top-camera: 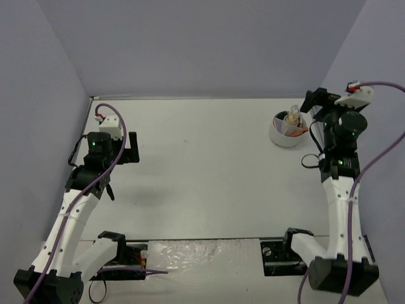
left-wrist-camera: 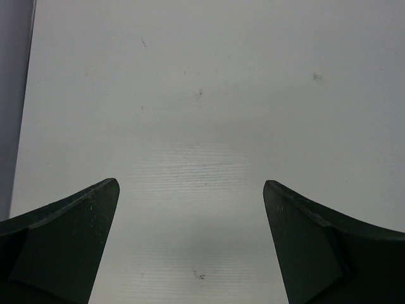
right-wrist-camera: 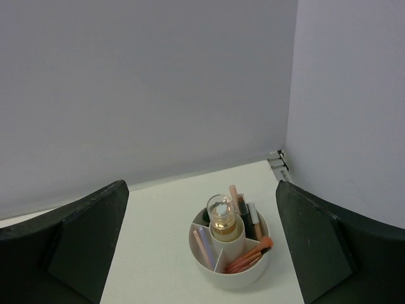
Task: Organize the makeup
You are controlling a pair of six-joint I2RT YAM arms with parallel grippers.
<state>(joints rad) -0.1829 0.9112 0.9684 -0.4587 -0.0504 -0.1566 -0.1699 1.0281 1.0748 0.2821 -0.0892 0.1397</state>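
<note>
White divided bowl (right-wrist-camera: pixel 231 277) at the far right of the table (top-camera: pixel 202 164) holds the makeup (right-wrist-camera: pixel 225 238): a clear bottle (right-wrist-camera: pixel 221 214), pinkish sticks (right-wrist-camera: pixel 250 253), perhaps more behind. Right gripper (right-wrist-camera: pixel 201 190) and left gripper (left-wrist-camera: pixel 190 187) both gape wide, empty.

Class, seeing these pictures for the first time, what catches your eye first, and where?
The white divided bowl stands out at the table's far right, a clear bottle in its middle, pink and orange sticks around it. The right gripper is open close by it; the left gripper hangs open over the table's left side.
</note>
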